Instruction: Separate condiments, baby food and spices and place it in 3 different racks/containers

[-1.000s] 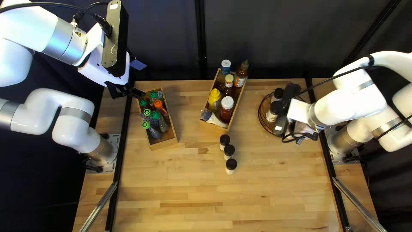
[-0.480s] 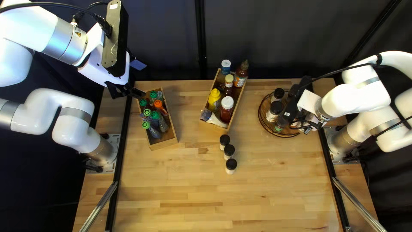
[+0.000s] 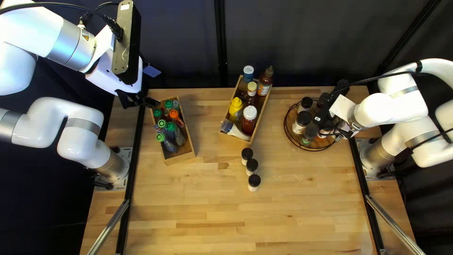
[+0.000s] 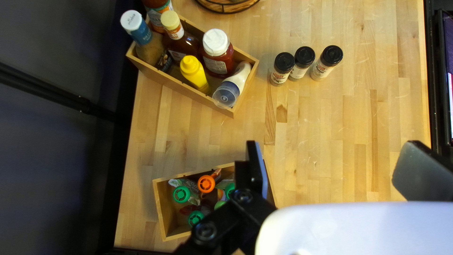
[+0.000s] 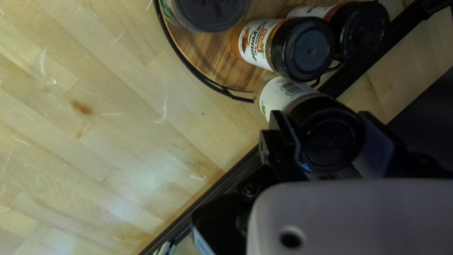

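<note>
My left gripper (image 3: 150, 101) hovers by the left wooden box (image 3: 186, 159), which holds several green- and orange-capped bottles (image 3: 174, 114). In its own view the left gripper (image 4: 336, 171) stands open and empty. The middle box (image 4: 184, 94) contains a yellow bottle (image 4: 192, 72), red sauce bottles and a white tube. Three black-capped jars (image 3: 252, 165) stand in a row on the table. My right gripper (image 3: 346, 134) is at the round tray (image 3: 286, 126) of spice jars. In the right wrist view the gripper (image 5: 330, 139) is shut on a spice jar (image 5: 283, 96), beside the cayenne jar (image 5: 257, 43).
A black rail (image 3: 370, 212) runs along the table's right side, another (image 3: 134, 156) along the left. The dark curtain (image 3: 292, 42) hangs behind the far edge. Tall bottles rise above the middle box's far end.
My right gripper has shifted toward the far edge and slightly right, uncovering more jars on the round tray. The left arm and both boxes are unchanged.
</note>
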Robot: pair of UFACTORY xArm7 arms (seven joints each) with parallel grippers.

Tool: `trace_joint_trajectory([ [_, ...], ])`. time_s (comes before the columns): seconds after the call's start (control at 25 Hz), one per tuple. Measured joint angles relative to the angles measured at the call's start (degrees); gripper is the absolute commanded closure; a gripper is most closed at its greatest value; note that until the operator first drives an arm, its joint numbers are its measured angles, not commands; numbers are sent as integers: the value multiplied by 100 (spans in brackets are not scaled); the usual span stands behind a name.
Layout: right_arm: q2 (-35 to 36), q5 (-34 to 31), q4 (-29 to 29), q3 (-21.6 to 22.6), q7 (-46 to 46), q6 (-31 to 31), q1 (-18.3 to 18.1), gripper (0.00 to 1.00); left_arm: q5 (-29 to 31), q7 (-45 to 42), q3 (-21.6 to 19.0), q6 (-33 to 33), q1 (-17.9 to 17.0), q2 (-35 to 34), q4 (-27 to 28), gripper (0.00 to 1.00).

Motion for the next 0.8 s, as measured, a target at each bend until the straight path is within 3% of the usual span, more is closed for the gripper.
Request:
trace_joint_trajectory([
  [0.8,-290,-417,-386,-186,-191,-692,-64,100,0,0,0,0,0,0,0,0],
])
